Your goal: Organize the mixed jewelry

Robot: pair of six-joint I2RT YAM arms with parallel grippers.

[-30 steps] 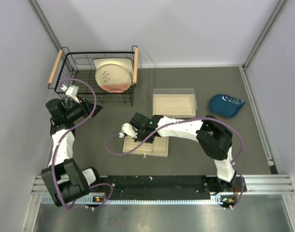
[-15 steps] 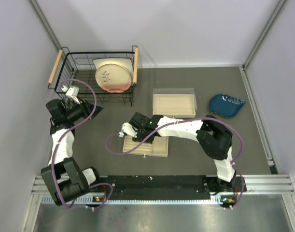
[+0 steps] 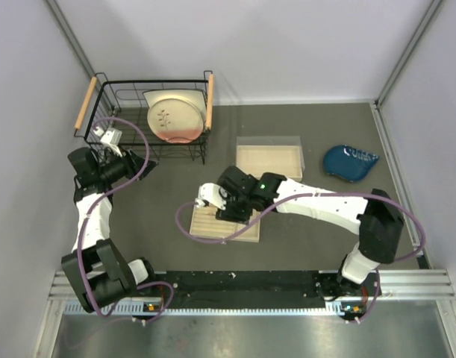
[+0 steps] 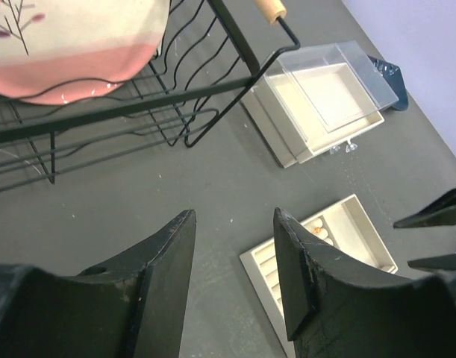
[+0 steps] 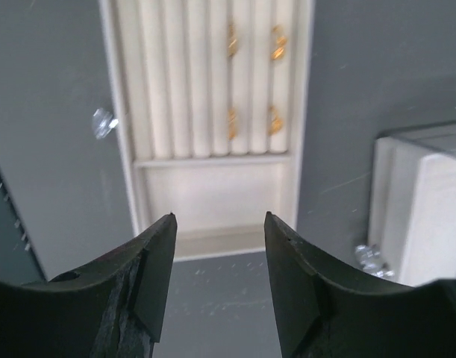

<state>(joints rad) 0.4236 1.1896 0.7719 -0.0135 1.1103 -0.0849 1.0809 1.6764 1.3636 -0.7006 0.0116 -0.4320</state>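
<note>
Right wrist view shows you gold rings (image 5: 232, 123), upper centre, in the tray (image 5: 213, 194); right gripper (image 5: 220, 220) and left gripper (image 4: 233, 218) are both spread.

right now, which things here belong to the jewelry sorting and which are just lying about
Job: gold rings, ridged tray, lidded beige box.
Lying about: wire basket, plate, blue dish.

Layout of the worktop (image 3: 310, 231) from above. The wire basket (image 3: 153, 81) stands at the far left, with a plate (image 3: 174, 118) inside it. The box (image 3: 269, 162) lies at the far centre, and the ridged tray (image 3: 211, 226) lies in front of it, slightly left. Four rings (image 5: 232, 123) sit in the tray's ridges, two rows of two. The dish (image 3: 349, 162) lies right of the box.
</note>
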